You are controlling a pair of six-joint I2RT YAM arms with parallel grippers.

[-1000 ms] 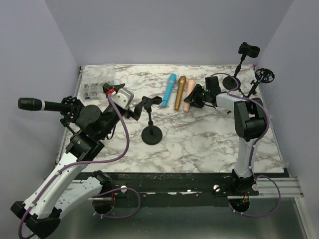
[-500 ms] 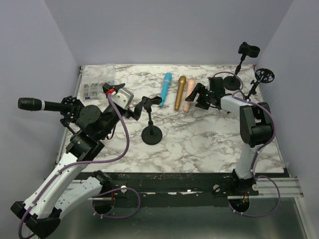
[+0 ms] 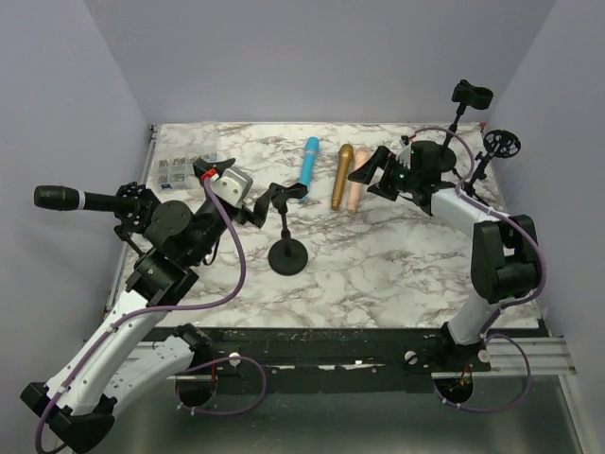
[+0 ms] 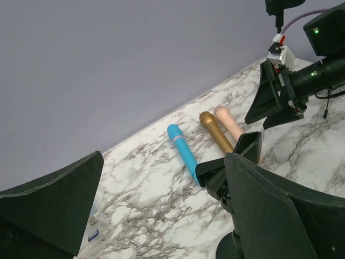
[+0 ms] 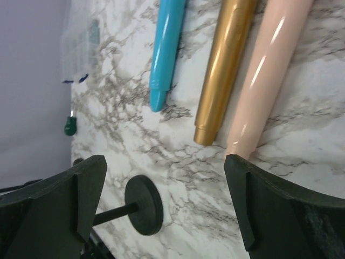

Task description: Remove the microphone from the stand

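Only top view shows the black microphone (image 3: pixel 57 198).

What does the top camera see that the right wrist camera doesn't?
Only the top camera shows both whole arms, the black microphone sticking out at the far left, and two more stands at the back right. Only the right wrist camera shows the lying microphones' tail ends up close. Both show the blue microphone, gold microphone, pink microphone and the stand's round base.
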